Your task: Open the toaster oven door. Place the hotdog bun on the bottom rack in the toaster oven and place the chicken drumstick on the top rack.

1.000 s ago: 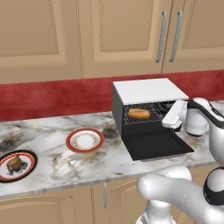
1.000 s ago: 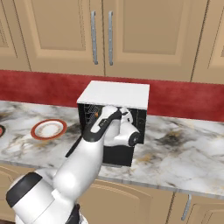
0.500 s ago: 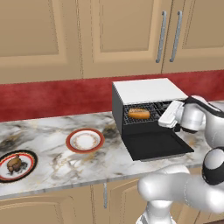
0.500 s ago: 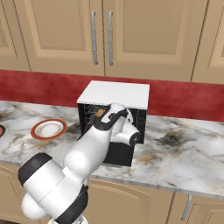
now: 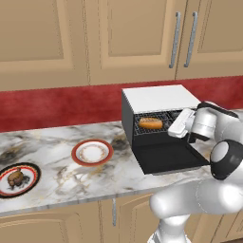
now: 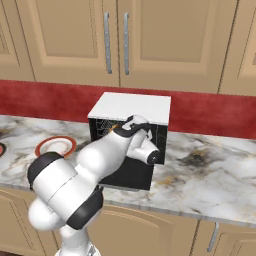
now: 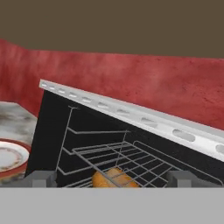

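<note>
A black toaster oven (image 5: 159, 126) sits on a marble counter (image 5: 57, 166), its door (image 5: 171, 157) folded down flat. The hotdog bun (image 5: 150, 123) lies on a wire rack inside. The gripper (image 5: 176, 126), jaws wide and empty, hovers at the bun's 3 o'clock. The chicken drumstick (image 5: 15, 176) rests on a plate (image 5: 31, 176) far toward 9 o'clock.

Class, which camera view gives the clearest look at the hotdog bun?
The left base view: the hotdog bun lies whole on a rack inside the toaster oven. The hand view shows it behind rack wires, cut off at the bottom. In the right base view the arm covers it.
</note>
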